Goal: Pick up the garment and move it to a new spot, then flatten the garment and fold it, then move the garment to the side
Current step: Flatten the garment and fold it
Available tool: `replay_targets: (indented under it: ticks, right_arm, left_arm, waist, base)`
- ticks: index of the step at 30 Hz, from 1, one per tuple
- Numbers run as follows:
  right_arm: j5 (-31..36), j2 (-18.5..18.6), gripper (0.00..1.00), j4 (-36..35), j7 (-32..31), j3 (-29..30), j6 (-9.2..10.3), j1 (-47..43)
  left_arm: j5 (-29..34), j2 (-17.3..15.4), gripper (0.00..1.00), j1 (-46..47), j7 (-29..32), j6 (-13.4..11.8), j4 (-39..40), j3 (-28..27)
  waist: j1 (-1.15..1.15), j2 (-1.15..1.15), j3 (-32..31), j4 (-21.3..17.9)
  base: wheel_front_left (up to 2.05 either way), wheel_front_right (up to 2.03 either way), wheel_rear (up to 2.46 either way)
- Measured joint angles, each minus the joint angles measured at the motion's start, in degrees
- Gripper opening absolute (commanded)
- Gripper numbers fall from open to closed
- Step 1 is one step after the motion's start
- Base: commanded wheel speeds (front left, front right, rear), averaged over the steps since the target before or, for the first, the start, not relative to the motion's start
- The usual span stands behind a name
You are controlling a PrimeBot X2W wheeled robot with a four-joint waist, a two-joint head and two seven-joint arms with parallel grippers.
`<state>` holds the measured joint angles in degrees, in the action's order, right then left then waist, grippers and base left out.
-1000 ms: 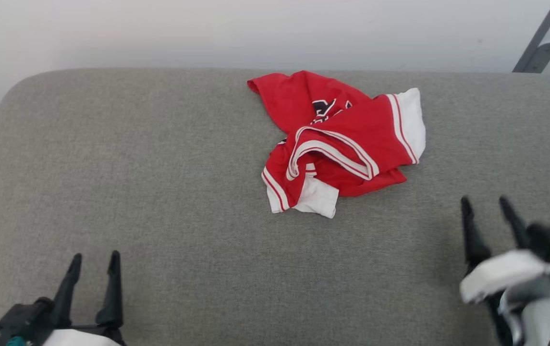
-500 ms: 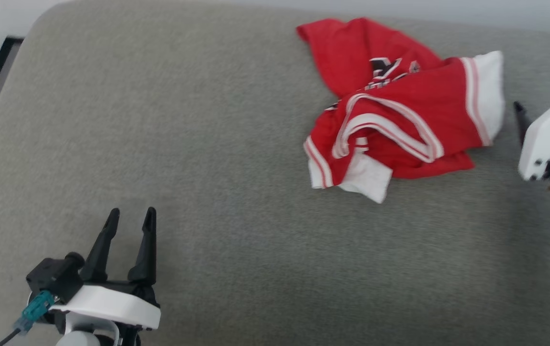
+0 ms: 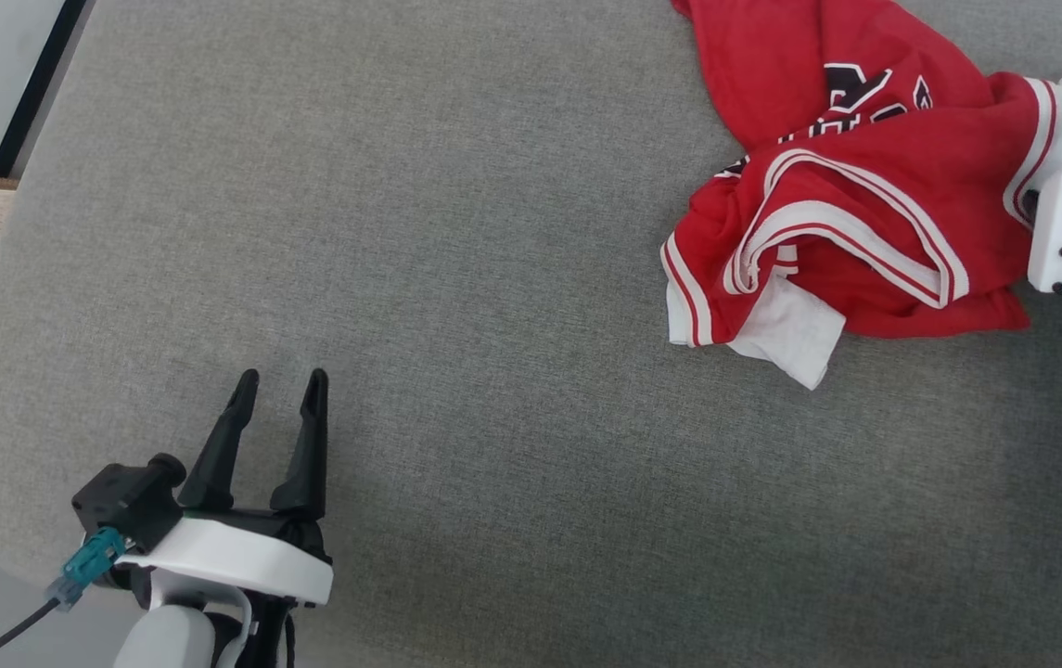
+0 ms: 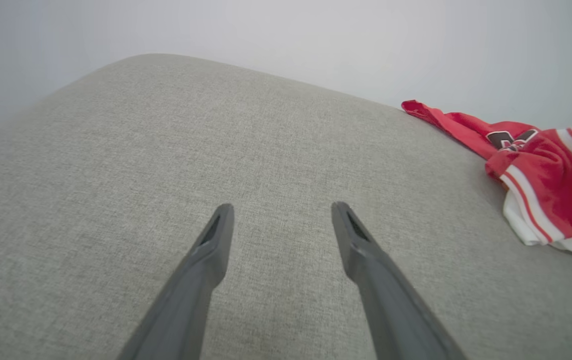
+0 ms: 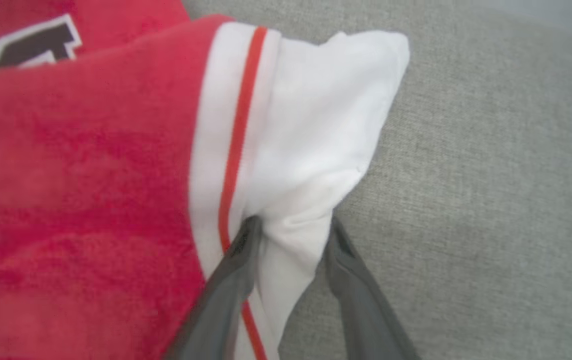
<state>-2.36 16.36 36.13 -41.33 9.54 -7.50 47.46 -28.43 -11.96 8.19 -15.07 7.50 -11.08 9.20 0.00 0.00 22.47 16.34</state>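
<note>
**A:** How far along is the job?

**B:** Barely begun, I'd judge. The garment (image 3: 864,232) lies crumpled on the grey cushion (image 3: 493,278), by its far edge and toward the right. It is not lifted, flattened or folded. The move to a new spot, the flattening, the folding and the shift to the side are all left to do.

**A:** And the claws, starting from the left?

**B:** The left gripper (image 3: 281,380) hovers over the near left part of the cushion. Its fingers (image 4: 201,280) are spread wide. It holds nothing, touches nothing, and sits well apart from the garment.

**A:** The right one?

**B:** The right gripper (image 5: 293,225) is at the garment's right edge. Its two fingers (image 5: 226,290) straddle a bunched fold of the white sleeve (image 5: 315,110), each touching the cloth, with a gap narrower than the left's. I cannot tell whether the fold is truly clamped. The sleeve rests on the cushion, so nothing is raised yet.
</note>
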Motion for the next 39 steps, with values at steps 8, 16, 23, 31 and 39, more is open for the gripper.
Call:
replay_targets:
  ticks: [8,16,23,31,39]
  right_arm:
    - [3.23,2.00,0.00,-3.24,3.87,1.69,-0.01,-2.29]
    - [6.26,4.97,0.00,-16.17,2.45,6.91,-0.01,-13.17]
    - [7.79,1.35,0.00,-26.77,0.32,16.37,-0.01,-25.36]
    - [9.04,-3.88,0.00,-29.72,2.48,23.31,-0.01,-28.66]
    - [9.56,-7.79,0.49,-27.89,8.22,25.49,0.00,-27.42]
  left_arm:
    - [-0.14,0.18,1.00,0.27,0.00,0.00,-0.38,-0.16]
    - [0.26,-0.69,1.00,-0.44,0.00,0.00,0.55,-0.73]
    - [0.36,-1.48,1.00,-0.44,0.00,0.00,0.88,-0.60]
    - [0.44,-2.43,1.00,-0.41,0.00,0.00,0.70,0.20]
    - [0.68,-4.13,1.00,-0.13,0.00,0.00,0.21,1.78]
  waist:
    - [0.00,0.00,-1.49,-2.07]
    - [0.00,0.00,-3.12,-6.37]
    - [0.00,0.00,-3.40,-8.58]
    - [0.00,0.00,-3.74,-9.33]
    - [0.00,0.00,-4.74,-10.35]
  base:
    - [0.00,0.00,0.00]
    - [0.00,0.00,0.00]
    - [0.00,0.00,0.00]
    - [0.00,0.00,0.00]
    - [0.00,0.00,0.00]
